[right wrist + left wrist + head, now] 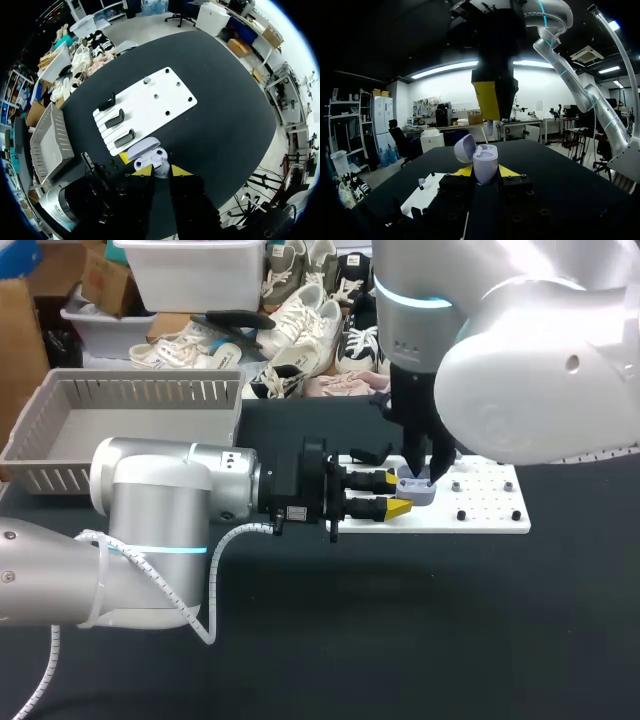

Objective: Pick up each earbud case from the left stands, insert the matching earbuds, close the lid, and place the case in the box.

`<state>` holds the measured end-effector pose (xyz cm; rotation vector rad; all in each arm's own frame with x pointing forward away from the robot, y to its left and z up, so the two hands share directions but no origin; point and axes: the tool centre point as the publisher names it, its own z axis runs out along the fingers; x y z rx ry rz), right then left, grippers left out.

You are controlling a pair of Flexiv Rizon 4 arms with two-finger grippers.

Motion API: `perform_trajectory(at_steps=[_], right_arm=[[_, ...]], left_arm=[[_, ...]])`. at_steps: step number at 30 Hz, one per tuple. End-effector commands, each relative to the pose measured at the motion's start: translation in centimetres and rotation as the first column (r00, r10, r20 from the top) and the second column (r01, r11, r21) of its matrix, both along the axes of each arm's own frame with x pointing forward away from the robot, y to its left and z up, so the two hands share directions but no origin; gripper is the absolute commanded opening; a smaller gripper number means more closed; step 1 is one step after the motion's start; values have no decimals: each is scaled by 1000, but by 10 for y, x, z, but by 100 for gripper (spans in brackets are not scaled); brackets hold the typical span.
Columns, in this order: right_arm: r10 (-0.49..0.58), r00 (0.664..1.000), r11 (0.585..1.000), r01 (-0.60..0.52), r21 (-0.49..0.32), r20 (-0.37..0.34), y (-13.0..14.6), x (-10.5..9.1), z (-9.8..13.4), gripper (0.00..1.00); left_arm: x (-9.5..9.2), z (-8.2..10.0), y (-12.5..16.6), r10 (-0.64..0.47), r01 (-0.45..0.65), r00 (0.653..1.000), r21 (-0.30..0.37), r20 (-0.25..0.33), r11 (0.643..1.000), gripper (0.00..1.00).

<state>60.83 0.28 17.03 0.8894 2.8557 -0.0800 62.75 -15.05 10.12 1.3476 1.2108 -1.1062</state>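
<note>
While left gripper (pixel 397 494) clamps the open case (pixel 486 162) from both sides at the board (pixel 490 502) edge, right gripper (pixel 159 171) hangs straight above it. Its fingers are almost together, pinching what looks like an earbud (pixel 489 128) just over the sockets. Status: pickup done, insertion underway. Remaining: seat buds, shut lid, drop case in box (pixel 140 390). No case in the box that I can see.

Blocked above case (pixel 416 490) by right gripper (pixel 157 169). Crowded beyond by stands (pixel 120 118). Wide open in front across table (pixel 400 620).
</note>
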Motion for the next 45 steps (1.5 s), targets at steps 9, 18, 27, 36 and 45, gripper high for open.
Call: perform_trajectory(at_steps=[9, 18, 27, 36, 45], right_arm=[[-7, 1000, 1000, 7, 1, 2, 2, 3, -5, 0], [-6, 1000, 1000, 6, 3, -6, 4, 5, -8, 0], [-10, 1000, 1000, 10, 0, -14, 4, 8, -12, 0], [-14, 1000, 1000, 14, -3, -22, 4, 8, -15, 0], [-22, 999, 1000, 22, -9, -29, 2, 8, -20, 0]], left_arm=[[0, -1, 0, 0, 0, 1000, -2, 0, 1000, 0], [0, -1, 0, 0, 0, 1000, -2, 0, 1000, 0], [0, -1, 0, 0, 0, 1000, -2, 0, 1000, 0], [0, -1, 0, 0, 0, 1000, -2, 0, 1000, 0], [0, -1, 0, 0, 0, 1000, -2, 0, 1000, 0]])
